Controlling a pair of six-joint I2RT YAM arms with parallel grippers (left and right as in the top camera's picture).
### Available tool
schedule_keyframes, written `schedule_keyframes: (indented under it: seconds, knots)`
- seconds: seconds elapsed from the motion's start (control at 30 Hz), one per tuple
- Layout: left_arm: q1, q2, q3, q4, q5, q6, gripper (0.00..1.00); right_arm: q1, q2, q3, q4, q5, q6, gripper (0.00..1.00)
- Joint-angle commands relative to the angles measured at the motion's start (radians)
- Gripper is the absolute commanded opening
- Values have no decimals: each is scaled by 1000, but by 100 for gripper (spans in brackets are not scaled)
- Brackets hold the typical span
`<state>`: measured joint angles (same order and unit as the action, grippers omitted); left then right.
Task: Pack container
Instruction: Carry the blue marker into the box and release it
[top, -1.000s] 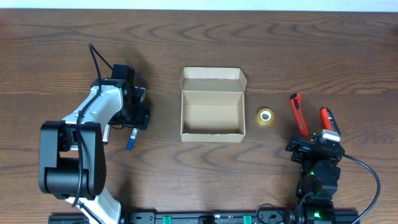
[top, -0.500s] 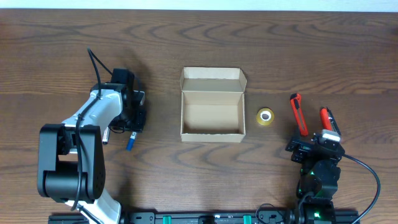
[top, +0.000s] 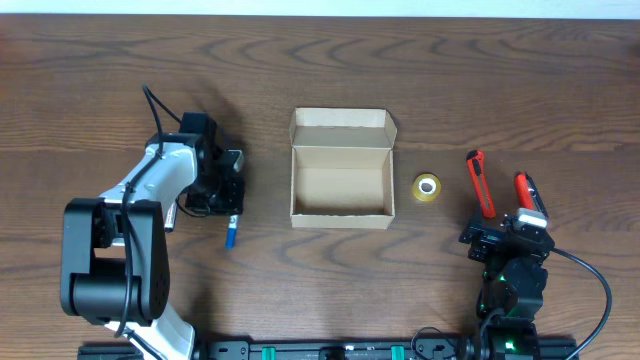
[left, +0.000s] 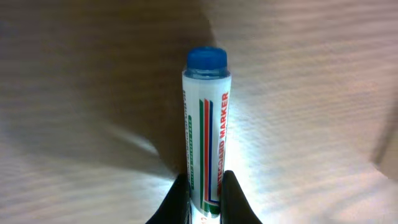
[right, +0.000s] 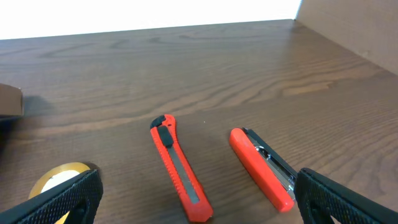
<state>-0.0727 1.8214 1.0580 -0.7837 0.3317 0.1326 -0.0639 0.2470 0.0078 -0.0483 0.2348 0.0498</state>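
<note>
Pickup is the step in hand: left of the container (top: 340, 182), we see the left gripper (top: 227, 203) with its fingers pinched snugly on the barrel of a blue-capped marker (left: 206, 112). The container sits open, flap folded back, apparently empty. We judge the next move calls for carrying the marker rightward over the container's near wall and releasing it inside. Well right of the container, past the tape roll (top: 427, 187), the right gripper (top: 507, 228) is spread wide, holding nothing.
</note>
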Motion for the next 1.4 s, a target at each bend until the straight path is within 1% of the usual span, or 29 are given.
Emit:
schedule_keyframes:
  seconds: [0.0, 0.07, 0.17, 0.27, 0.37, 0.43, 0.5, 0.6, 0.67, 0.77, 0.9, 1.2, 1.37]
  knots:
    - [-5, -56, 115, -50, 124, 31, 6, -10, 0, 5, -4, 0, 18, 99]
    - [-20, -85, 191, -96, 136, 60, 6, -10, 0, 5, -3, 1, 18, 99]
    - [-79, -119, 348, -179, 127, 124, 6, -10, 0, 5, 4, 1, 17, 99]
    - [-164, -126, 516, -227, 64, 165, 6, -10, 0, 5, 9, 1, 17, 99]
    - [-255, -126, 674, -285, 38, 333, 6, -10, 0, 5, 9, 1, 17, 99]
    - [-311, -126, 752, -325, 22, 475, 6, -10, 0, 5, 10, 1, 17, 99]
    - [-358, -126, 789, -350, -10, 600, 6, -10, 0, 5, 10, 1, 17, 99]
    - [-423, -121, 791, -367, -25, 813, 6, -10, 0, 5, 11, 1, 17, 99]
    - [-456, -105, 790, -373, -28, 900, 6, -10, 0, 5, 11, 1, 17, 99]
    - [-494, -70, 790, -376, -27, 947, 6, -10, 0, 5, 13, 1, 17, 99]
    - [-538, -3, 790, -376, -35, 968, 6, -10, 0, 5, 14, 1, 17, 99]
    - [-589, 191, 790, -380, -100, 965, 6, -10, 0, 5, 15, 0, 18, 99]
    - [-587, 287, 790, -380, -156, 922, 6, -10, 0, 5, 36, 0, 18, 99]
